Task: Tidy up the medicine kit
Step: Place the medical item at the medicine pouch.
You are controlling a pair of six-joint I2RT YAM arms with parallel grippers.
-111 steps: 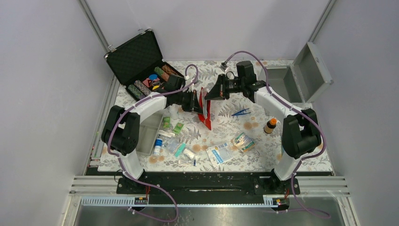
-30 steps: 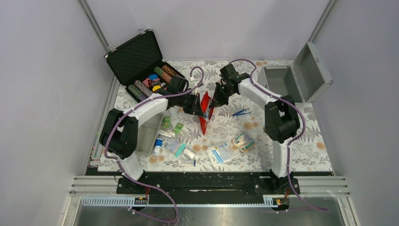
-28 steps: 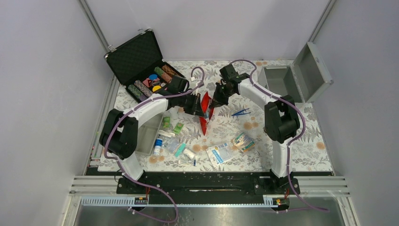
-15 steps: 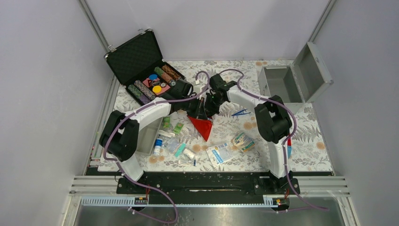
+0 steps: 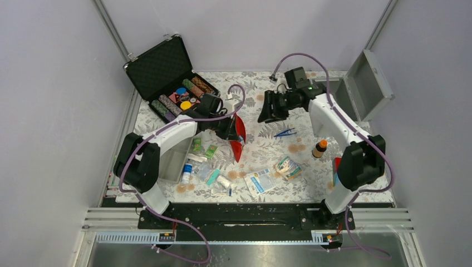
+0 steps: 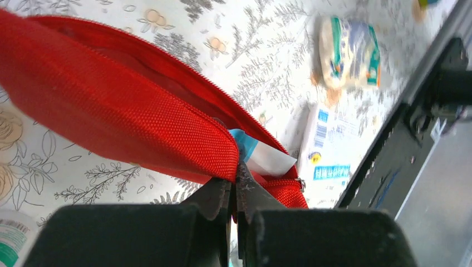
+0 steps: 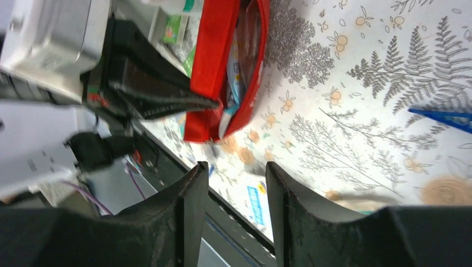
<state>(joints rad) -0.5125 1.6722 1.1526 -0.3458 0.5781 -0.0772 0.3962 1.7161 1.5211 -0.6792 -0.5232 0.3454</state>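
Two grippers work over our table [image 5: 367, 186]. Our left gripper [image 5: 232, 133] is clamped tight on the rim of the red pouch [image 5: 237, 148], whose zip mouth gapes open; a white and blue packet [image 6: 264, 158] pokes out just past its fingertips. Our right gripper [image 5: 266, 108] hovers to the right of the pouch, apart from it, jaws parted partway with nothing between them. We see the blue tweezers [image 5: 285, 132] lying near it, on the side toward our bases. The medicine kit [image 5: 342, 94], lid raised, stands behind our right wrist, further right, well apart from the left gripper and partly hidden by that arm.
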